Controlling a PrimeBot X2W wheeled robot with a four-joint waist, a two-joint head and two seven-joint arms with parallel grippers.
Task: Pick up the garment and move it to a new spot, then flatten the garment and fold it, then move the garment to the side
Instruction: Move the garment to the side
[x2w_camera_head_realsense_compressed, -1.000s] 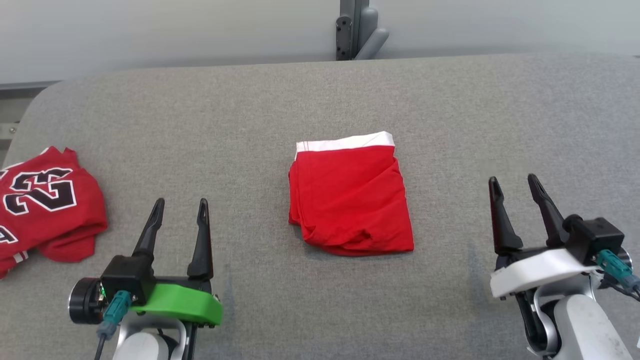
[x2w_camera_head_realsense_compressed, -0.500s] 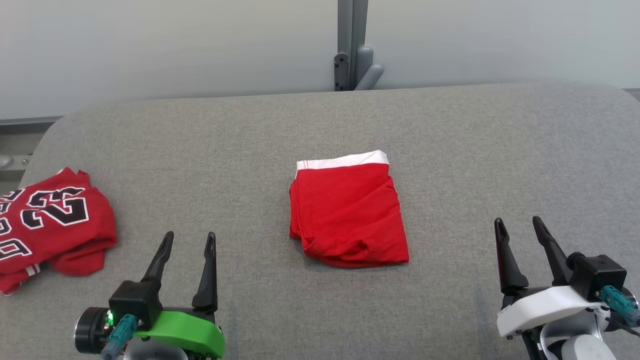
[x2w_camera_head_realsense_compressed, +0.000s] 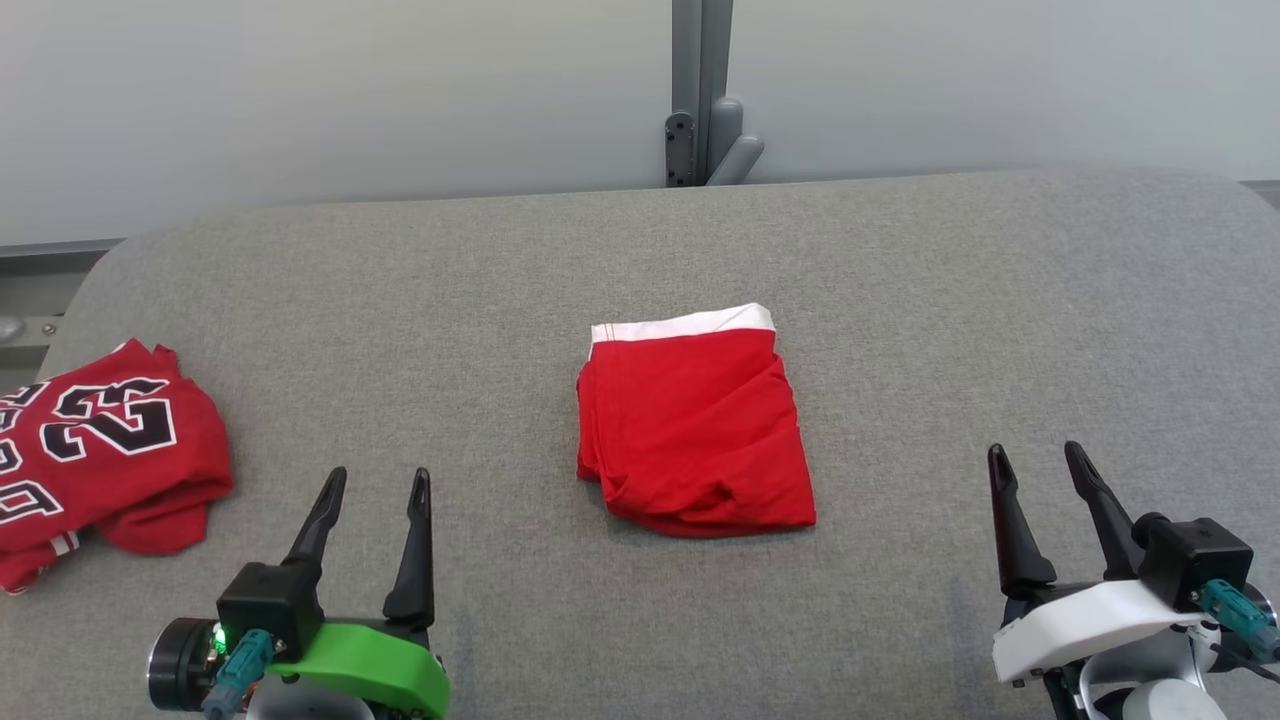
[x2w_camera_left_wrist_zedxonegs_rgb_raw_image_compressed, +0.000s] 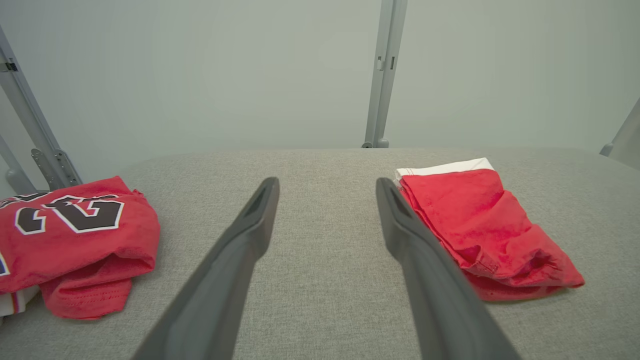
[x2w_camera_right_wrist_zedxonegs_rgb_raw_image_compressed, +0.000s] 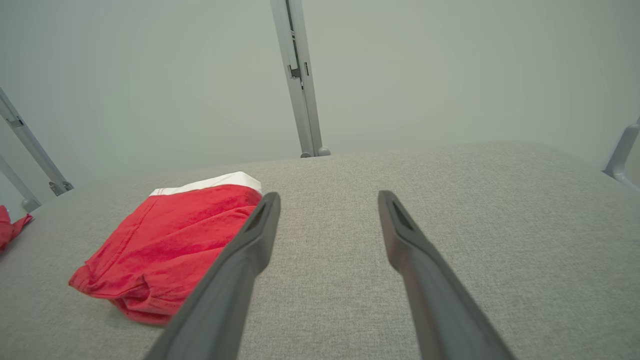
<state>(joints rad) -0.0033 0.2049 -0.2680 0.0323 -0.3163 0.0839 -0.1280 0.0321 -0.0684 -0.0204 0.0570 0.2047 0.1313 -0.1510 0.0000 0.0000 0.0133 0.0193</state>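
Grey pad (x2w_camera_head_realsense_compressed: 900, 300): garment (x2w_camera_head_realsense_compressed: 695, 425) between left hand (x2w_camera_head_realsense_compressed: 380, 478), right hand (x2w_camera_head_realsense_compressed: 1035, 452).

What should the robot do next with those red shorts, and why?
Probably reach the right gripper toward the red shorts: they lie folded mid-surface, untouched, and both it and the left gripper are open and empty, so only moving them aside seems undone.

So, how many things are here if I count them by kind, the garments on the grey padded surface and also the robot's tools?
Numbered red jersey: 1
Folded red shorts, white waistband: 1
Open tools, holding nothing: 2, the left tool and the right tool
Total: 4
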